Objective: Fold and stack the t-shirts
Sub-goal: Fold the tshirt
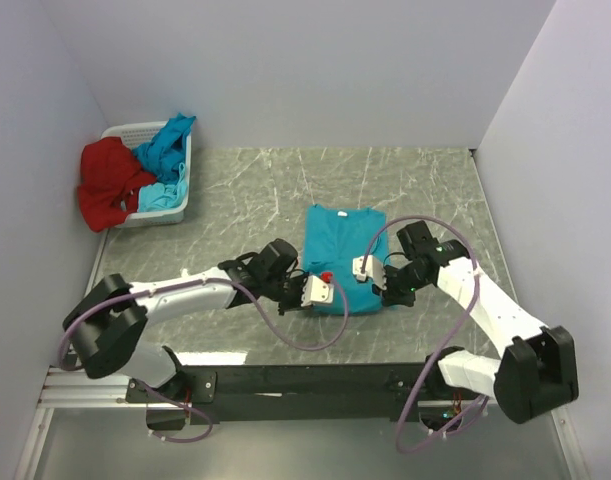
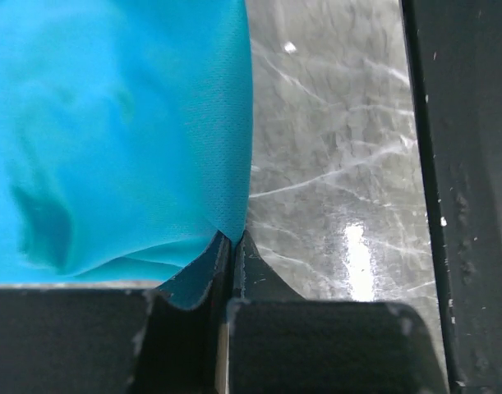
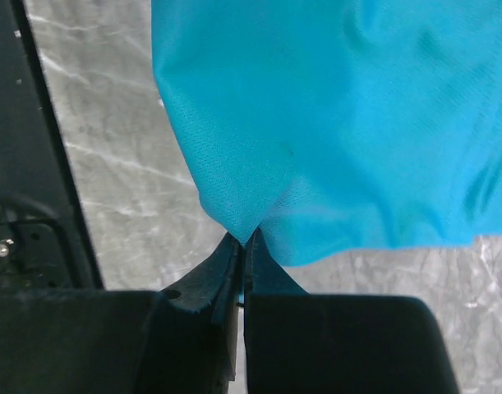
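Observation:
A turquoise t-shirt [image 1: 343,248] lies folded into a narrow rectangle in the middle of the table. My left gripper [image 1: 325,298] is at its near left corner. In the left wrist view the gripper [image 2: 232,240] is shut, with the corner of the turquoise cloth [image 2: 119,123] pinched between its tips. My right gripper [image 1: 377,296] is at the near right corner. In the right wrist view that gripper [image 3: 246,241] is also shut on a pinched point of the cloth [image 3: 333,107]. A red t-shirt [image 1: 110,182] hangs over the basket's left side. More turquoise t-shirts [image 1: 165,150] are piled inside it.
The white plastic basket [image 1: 128,130] stands in the far left corner against the walls. Grey marbled tabletop [image 1: 255,200] surrounds the shirt. A black rail [image 1: 315,380] with both arm bases runs along the near edge. Purple cables loop from each arm.

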Controlling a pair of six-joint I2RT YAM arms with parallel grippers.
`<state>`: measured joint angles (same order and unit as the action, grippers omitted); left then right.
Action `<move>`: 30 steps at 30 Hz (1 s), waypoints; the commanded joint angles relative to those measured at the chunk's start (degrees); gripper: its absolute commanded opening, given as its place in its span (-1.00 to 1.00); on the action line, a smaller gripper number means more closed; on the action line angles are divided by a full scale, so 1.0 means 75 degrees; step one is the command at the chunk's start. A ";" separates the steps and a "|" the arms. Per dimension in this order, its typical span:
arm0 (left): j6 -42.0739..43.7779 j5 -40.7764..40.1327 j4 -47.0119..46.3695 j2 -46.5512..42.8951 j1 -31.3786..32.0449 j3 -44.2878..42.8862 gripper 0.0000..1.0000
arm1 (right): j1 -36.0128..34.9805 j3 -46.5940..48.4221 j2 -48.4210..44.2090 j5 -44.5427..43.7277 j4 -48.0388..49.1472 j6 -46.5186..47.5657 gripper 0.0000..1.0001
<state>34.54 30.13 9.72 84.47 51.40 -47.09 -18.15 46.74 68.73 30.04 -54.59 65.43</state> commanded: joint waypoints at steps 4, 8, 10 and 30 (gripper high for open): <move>-0.0083 -0.0465 -0.0043 -0.0411 -0.0033 -0.0318 -0.99 | -0.0029 -0.0175 -0.0282 -0.0639 0.0456 -0.0811 -1.00; 0.0420 -0.0864 0.0415 0.0151 -0.0324 -0.1312 -0.99 | 0.0287 0.0691 -0.0036 -0.0958 0.0774 -0.1211 -1.00; 0.0526 -0.0877 0.0439 0.0397 -0.0547 -0.1618 -0.99 | 0.0545 0.1415 0.0244 -0.1005 0.0844 -0.1352 -1.00; 0.0773 -0.2727 -0.2442 0.3865 -0.2282 -0.5005 -0.99 | 0.1166 0.5954 0.4475 -0.2154 0.2812 -0.2993 -1.00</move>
<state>40.84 13.98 -1.96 111.44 34.76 -80.88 -10.41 87.00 100.14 15.92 -38.04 45.71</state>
